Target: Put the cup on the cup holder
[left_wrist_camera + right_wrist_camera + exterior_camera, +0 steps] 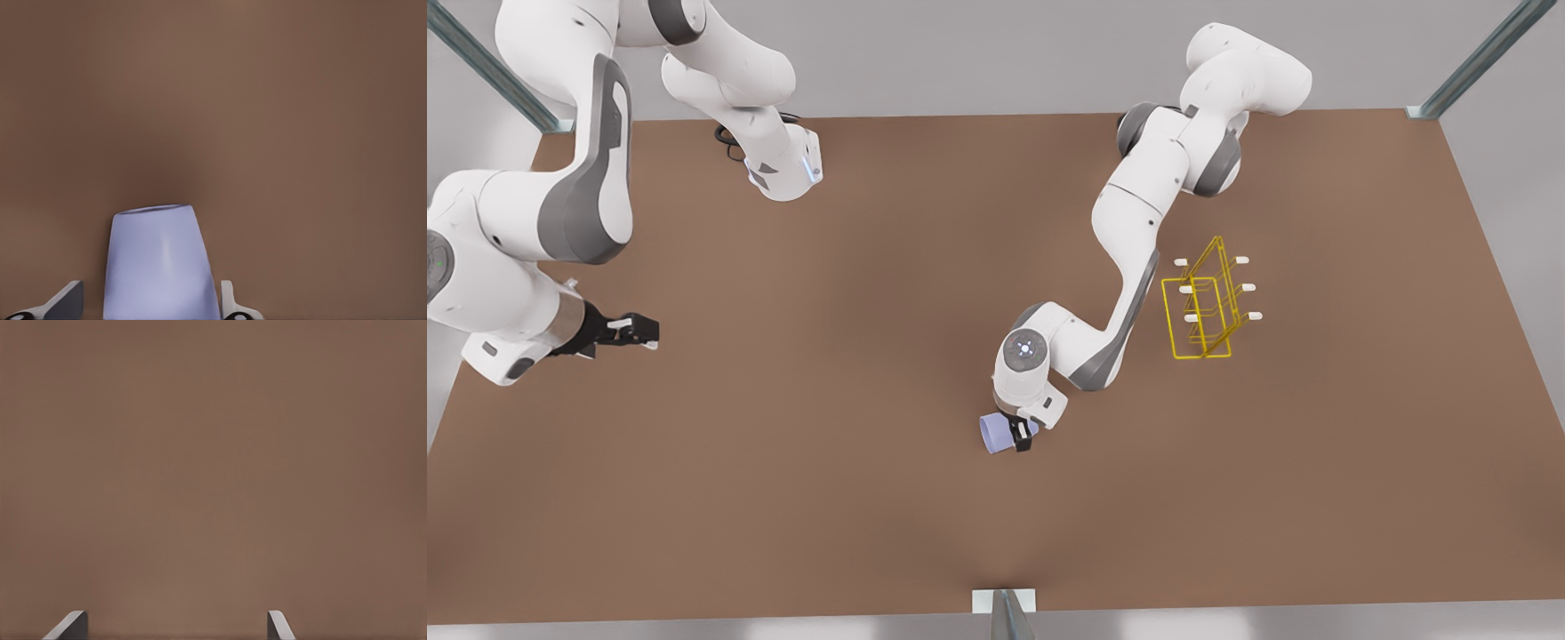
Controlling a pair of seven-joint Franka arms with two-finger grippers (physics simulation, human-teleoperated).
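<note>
Left claw [1021, 437] grips cup [994, 434], cup holder [1205, 302] apart; right claw [645, 331] open.

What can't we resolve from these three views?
- Left end effector grip: whether both fingers touch the cup; the left wrist view's edge cuts the contact off.
- Cup mouth: faces away in the left wrist view.
- Cup holder base contact and peg ends: too small in the front view.

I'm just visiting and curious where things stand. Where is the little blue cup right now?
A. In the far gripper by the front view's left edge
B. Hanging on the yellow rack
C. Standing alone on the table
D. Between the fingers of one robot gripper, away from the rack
D: the cup sits in the left gripper, apart from the rack.
</note>
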